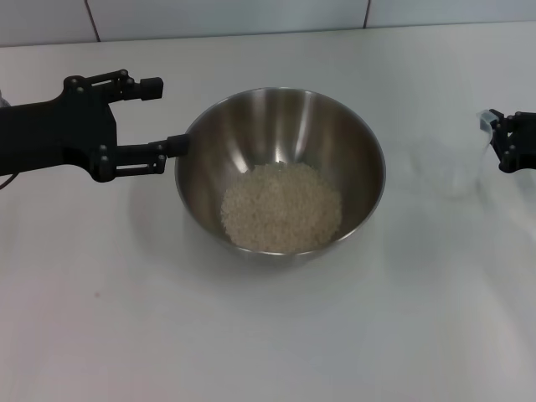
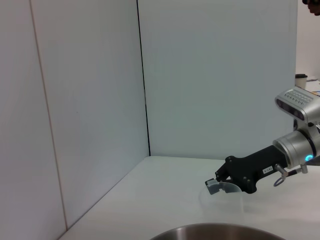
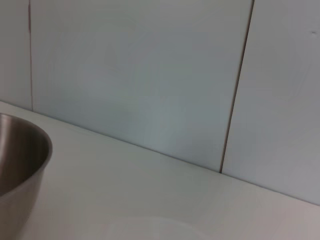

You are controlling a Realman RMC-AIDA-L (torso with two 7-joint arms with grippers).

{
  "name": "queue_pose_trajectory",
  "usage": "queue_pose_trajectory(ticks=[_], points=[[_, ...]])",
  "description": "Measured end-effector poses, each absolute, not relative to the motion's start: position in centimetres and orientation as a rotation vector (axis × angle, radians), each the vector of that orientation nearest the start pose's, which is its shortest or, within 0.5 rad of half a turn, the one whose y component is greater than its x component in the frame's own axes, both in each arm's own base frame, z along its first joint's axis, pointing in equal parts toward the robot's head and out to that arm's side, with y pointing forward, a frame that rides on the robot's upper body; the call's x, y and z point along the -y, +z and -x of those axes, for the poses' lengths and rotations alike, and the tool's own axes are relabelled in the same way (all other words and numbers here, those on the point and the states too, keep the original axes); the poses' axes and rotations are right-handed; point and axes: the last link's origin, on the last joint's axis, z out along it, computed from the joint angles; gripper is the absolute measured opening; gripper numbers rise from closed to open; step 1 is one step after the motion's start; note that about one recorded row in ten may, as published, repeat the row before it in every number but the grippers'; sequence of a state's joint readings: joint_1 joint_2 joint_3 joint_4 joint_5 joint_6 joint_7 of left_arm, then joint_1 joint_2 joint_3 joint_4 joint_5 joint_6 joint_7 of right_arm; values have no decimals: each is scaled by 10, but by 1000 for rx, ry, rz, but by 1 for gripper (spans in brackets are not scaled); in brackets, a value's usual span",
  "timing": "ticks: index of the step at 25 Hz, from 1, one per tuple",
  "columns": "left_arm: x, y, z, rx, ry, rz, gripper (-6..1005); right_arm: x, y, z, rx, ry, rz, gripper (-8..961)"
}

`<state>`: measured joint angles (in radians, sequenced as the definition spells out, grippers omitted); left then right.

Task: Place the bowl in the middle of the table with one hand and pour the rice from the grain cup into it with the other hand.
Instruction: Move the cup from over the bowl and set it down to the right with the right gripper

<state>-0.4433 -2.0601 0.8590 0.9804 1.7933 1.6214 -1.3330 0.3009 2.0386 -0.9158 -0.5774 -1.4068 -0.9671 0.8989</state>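
Bowl (image 1: pixel 280 172) sits upright mid-table (image 1: pixel 268 335), rice (image 1: pixel 281 207) heaped in its bottom, slightly toward the near side.

Left gripper (image 1: pixel 163 117) is at the bowl's left rim – fingers spread wide, nothing between them. Lower fingertip (image 1: pixel 177 145) touches or nearly touches the outer rim; the upper one hangs free beside the bowl.

Cup (image 1: pixel 452 167) stands upright on the table to the right of the bowl, apart from it, looks empty – clear plastic, hard to make out against the white top.

Right gripper (image 1: pixel 502 142) is at the right edge of the head view, just at the cup's rim. In the left wrist view the right gripper (image 2: pixel 216 184) has its tip at the cup (image 2: pixel 222 197) rim; it's clamped on it.

Right wrist view only catches the bowl's side (image 3: pixel 20 170), wall panels (image 3: pixel 150 75) and, faintly, the cup's rim.
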Motion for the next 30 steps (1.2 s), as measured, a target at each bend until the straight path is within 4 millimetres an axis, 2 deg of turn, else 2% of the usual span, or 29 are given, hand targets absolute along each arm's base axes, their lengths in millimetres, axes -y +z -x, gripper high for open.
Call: queue_pose_trajectory(ticks=[18,30], points=[[-332,48,222,131,-707,2715,798,-332,26,-363,-526,373,2098,17],[-331,48,222,127,-712,2723,798,-329,32,-373,-603,390,2033,204]])
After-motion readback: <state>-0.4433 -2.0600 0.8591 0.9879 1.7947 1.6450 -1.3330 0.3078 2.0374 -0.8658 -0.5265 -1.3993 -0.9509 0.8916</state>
